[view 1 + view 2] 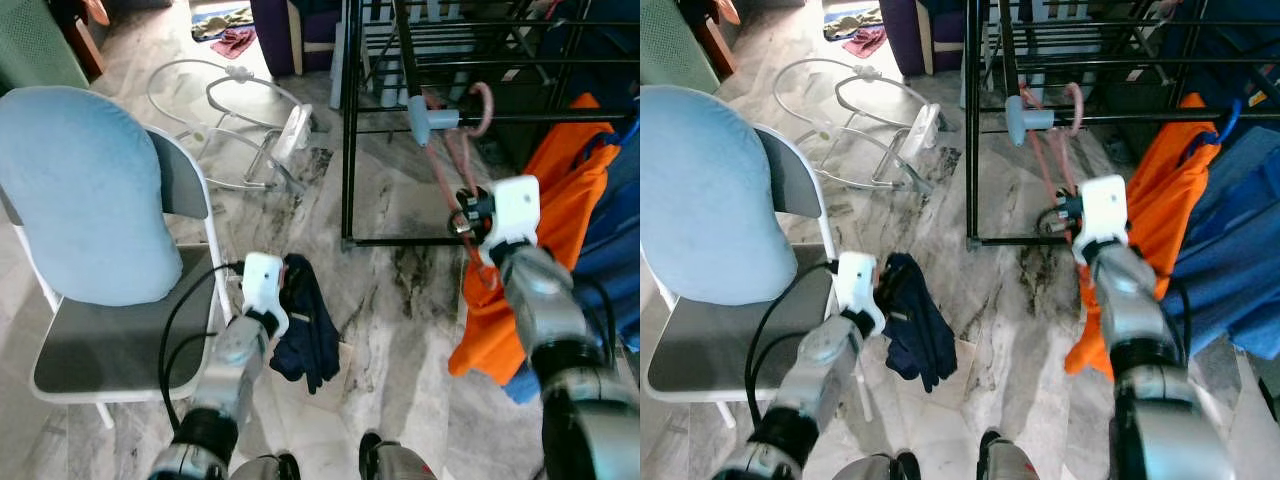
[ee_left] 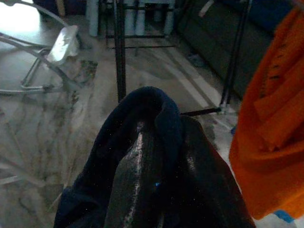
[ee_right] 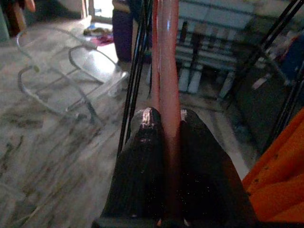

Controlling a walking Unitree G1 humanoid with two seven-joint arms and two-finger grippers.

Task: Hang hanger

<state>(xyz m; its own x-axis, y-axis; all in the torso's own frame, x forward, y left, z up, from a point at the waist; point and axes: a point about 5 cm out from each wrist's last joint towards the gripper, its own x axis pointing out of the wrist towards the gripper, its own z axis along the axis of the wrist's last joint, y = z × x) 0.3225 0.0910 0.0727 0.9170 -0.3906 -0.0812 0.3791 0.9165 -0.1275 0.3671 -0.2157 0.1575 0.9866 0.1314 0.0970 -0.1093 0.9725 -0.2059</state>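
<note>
**Hanger not yet hooked on rail, right claw not yet let go**

Hanger point(image 1: 447, 160), pink, sits right of centre in the upper half of the left eye view. Its hook is up by the black rail point(image 1: 560, 118) of the drying rack point(image 1: 349, 120), just beside a pale blue clip on that rail. Hanger arms drop down-frame toward the right gripper point(image 1: 464, 222). Right wrist view shows both black fingers point(image 3: 142, 156) clamped on the pink bar, which runs straight up mid-frame between them, so claw is closed on the hanger.

Orange garment point(image 1: 540, 250) hangs off the same rail at right edge, w/ blue cloth beside it. It lies close behind the right forearm; can't tell if touching.

Left gripper point(image 1: 285, 300), lower centre, is closed on a dark navy garment point(image 1: 310, 335) that droops toward the marble floor point(image 1: 400, 290). Left wrist view: cloth bunched over the fingers. White chair point(image 1: 130, 350) w/ pale blue cushion point(image 1: 85, 190) fills the left side. White wire frame point(image 1: 240, 120) lies on the floor, upper centre.

Step in hand, by my read: the hang itself, not yet done. Hook isn't seated on the rail yet. Next move likely calls for keeping the right fingers closed and getting the hook over the rail, w/o snagging the orange cloth.
</note>
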